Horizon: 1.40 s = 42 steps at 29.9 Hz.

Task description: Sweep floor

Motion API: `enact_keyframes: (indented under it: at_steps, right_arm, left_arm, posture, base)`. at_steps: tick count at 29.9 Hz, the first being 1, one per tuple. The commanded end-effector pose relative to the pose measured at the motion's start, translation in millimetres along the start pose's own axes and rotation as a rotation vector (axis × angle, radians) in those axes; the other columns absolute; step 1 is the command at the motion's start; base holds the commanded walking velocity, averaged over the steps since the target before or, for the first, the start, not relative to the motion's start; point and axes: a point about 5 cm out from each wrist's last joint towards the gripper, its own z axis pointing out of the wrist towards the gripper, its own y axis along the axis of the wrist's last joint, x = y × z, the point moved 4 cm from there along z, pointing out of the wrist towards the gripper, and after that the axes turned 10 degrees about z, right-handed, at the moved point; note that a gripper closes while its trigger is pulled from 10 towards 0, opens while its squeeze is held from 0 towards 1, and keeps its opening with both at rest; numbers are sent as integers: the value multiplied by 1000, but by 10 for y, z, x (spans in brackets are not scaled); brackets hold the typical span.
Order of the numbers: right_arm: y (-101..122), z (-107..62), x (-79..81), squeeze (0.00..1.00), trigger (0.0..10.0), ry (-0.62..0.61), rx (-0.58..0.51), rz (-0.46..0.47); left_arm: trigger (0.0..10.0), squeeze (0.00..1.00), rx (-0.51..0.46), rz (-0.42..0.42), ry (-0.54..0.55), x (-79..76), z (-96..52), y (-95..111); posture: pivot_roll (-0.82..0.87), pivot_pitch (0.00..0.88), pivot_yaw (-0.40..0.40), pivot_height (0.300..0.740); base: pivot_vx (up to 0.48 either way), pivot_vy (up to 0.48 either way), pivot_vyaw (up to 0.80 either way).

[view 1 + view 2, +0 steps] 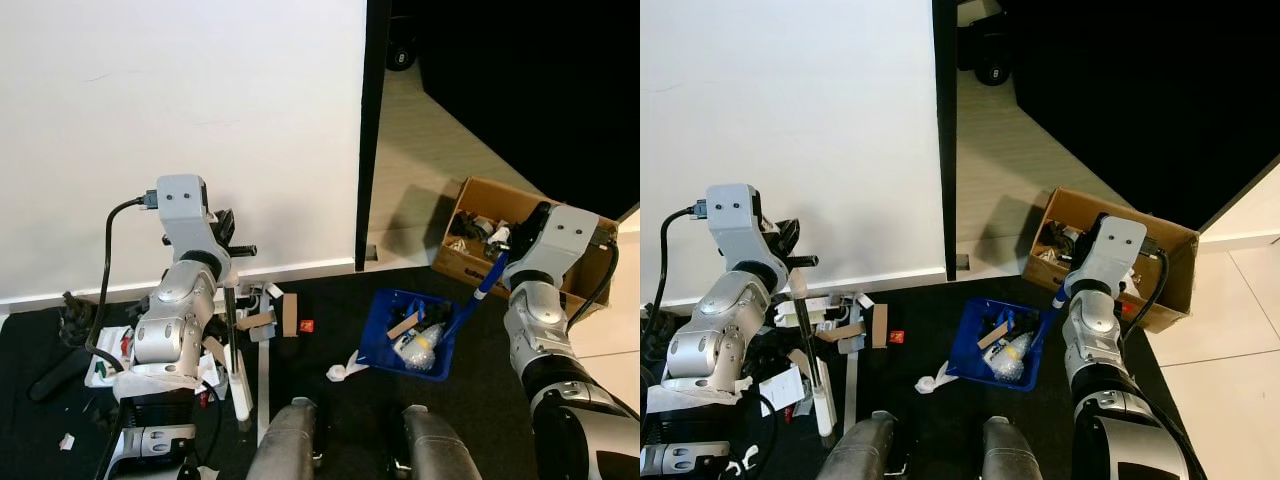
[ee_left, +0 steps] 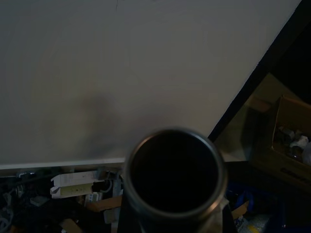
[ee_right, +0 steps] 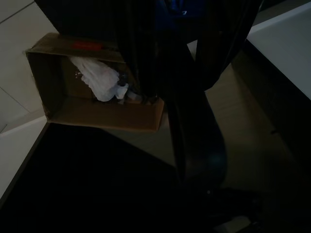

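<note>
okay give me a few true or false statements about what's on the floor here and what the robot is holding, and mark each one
1. The blue dustpan holds scraps and a crumpled plastic bottle. True.
2. The cardboard box is empty. False: it holds rubbish.
3. The right gripper is at the dustpan's blue handle. True.
4. The dustpan rests on the pale floor. False: it lies on the black mat.
5. Litter lies along the white wall. True.

Beside the white wall (image 1: pixel 180 110): one blue dustpan (image 1: pixel 410 333), one cardboard box (image 1: pixel 480 200) of rubbish farther off, one broom pole (image 1: pixel 805 335), one small red scrap (image 1: pixel 306 325), one crumpled white wad (image 1: pixel 343 370), three brown card pieces (image 1: pixel 275 318) and several paper scraps too jumbled to count.
</note>
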Motion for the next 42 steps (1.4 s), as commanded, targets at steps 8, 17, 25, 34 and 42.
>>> enact_keyframes:
  at_steps: [8,17,25,34,42]
  right_arm:
    - [-223,-82,66,729,10000,31,82,4]
    - [-97,-51,29,0,10000,20,20,-21]
    - [275,11,-14,0,10000,-21,-154,-84]
    - [255,-74,-24,0,10000,-36,-176,-90]
    - [333,-135,-196,0,10000,-115,-228,-134]
  left_arm:
    - [10000,0,0,32,26,67,-29,5]
    - [10000,0,-3,30,23,60,-19,15]
    - [10000,0,-4,27,18,43,-1,10]
    - [10000,0,-6,23,13,23,25,10]
    - [10000,0,-8,20,6,-2,49,11]
  posture:
    - [61,210,53,740]
    - [58,209,53,740]
    - [41,199,53,740]
    - [28,186,49,740]
    - [20,177,52,740]
  base:
    - [0,0,0]
    - [0,0,0]
    - [0,0,0]
    - [0,0,0]
    - [0,0,0]
